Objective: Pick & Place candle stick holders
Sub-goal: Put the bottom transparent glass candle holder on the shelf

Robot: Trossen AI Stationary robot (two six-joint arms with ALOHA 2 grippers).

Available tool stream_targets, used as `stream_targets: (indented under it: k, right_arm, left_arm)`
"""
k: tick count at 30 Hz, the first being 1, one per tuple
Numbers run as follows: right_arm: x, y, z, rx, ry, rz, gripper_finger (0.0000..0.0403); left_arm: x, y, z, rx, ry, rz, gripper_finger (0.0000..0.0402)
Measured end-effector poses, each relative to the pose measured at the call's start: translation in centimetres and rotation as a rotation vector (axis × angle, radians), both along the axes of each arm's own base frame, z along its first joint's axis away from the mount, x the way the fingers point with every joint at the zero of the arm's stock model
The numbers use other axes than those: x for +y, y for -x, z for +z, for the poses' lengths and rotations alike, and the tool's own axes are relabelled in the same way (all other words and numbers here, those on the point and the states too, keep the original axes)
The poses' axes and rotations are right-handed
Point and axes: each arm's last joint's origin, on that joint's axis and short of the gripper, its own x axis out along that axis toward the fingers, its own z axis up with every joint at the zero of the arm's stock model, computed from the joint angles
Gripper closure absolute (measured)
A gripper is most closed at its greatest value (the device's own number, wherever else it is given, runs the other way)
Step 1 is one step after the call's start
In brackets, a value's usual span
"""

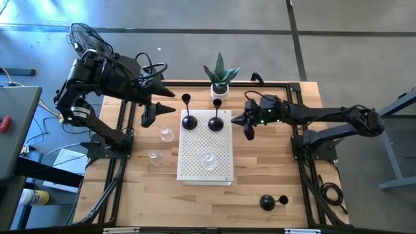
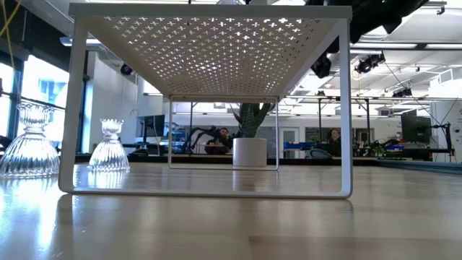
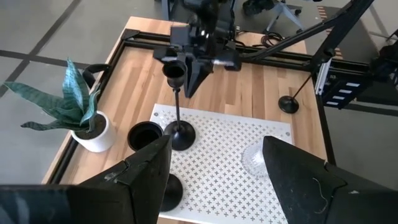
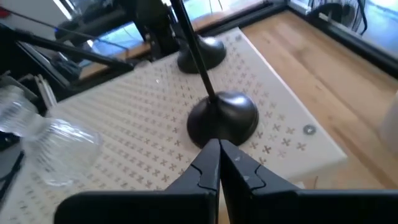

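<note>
Right claw [image 1: 247, 133] shut beside black holder [image 1: 216, 123]

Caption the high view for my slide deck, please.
Two black holders and one glass holder on the white rack.

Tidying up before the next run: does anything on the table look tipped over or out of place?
One black candle stick holder stands on the bare wood at the table's front right, far from the white perforated rack, where two black holders stand upright.
</note>
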Motion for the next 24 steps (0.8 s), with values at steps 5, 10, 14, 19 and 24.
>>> stream_targets:
  k: [5,10,14,19,24]
  right_arm:
    - [0.2,1.2,1.6,-0.064,0.021,-0.016,0.0403]
    - [0.4,2.4,2.5,-0.089,0.055,-0.034,0.0403]
    - [0.5,3.1,3.2,-0.119,0.066,-0.033,0.0403]
    - [0.7,3.8,3.9,-0.158,0.073,-0.032,0.0403]
    - [0.9,4.0,4.1,-0.178,0.013,-0.003,0.0402]
  left_arm:
    - [0.0,0.0,0.0,0.000,-0.001,0.000,0.0152]
    - [0.0,0.0,0.0,0.003,-0.001,0.000,0.0152]
    - [0.0,0.0,0.1,-0.007,-0.019,-0.012,0.0152]
    - [0.0,0.3,0.7,-0.067,-0.036,-0.022,0.0152]
    - [0.0,1.4,0.9,-0.067,-0.012,-0.020,0.0152]
